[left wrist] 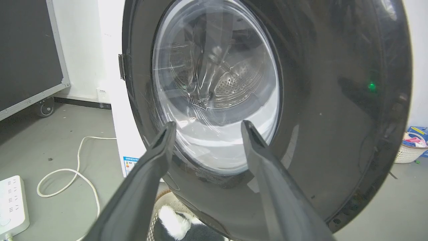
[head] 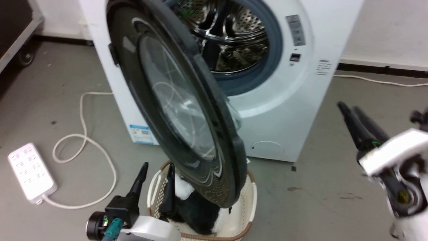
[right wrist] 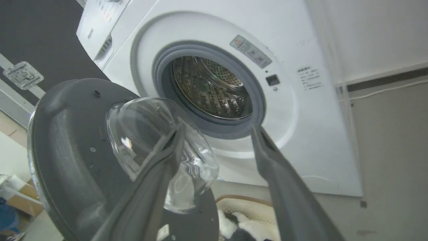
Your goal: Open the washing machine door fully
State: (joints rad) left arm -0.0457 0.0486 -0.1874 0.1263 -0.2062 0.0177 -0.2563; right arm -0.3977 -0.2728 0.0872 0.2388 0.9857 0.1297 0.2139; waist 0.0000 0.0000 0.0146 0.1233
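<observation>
The washing machine door (head: 174, 100), round and glossy black with a bulging clear glass window, stands swung out from the white machine, its free edge toward me. Behind it the grey-rimmed steel drum (head: 234, 36) is exposed. My left gripper (head: 157, 169) is open at the lower left, just in front of the door's outer face (left wrist: 334, 100), with nothing between its fingers. My right gripper (head: 351, 108) hangs in the air at the right, away from the door. In the right wrist view it (right wrist: 219, 128) is open and empty, looking at the door's grey inner side (right wrist: 67, 150) and the drum (right wrist: 214, 90).
A cream laundry basket (head: 249, 201) holding a black-and-white thing sits on the floor under the door's lower edge. A white power strip (head: 30, 172) and looped cable (head: 83, 137) lie at the left. A black wheeled case (head: 13, 33) stands far left.
</observation>
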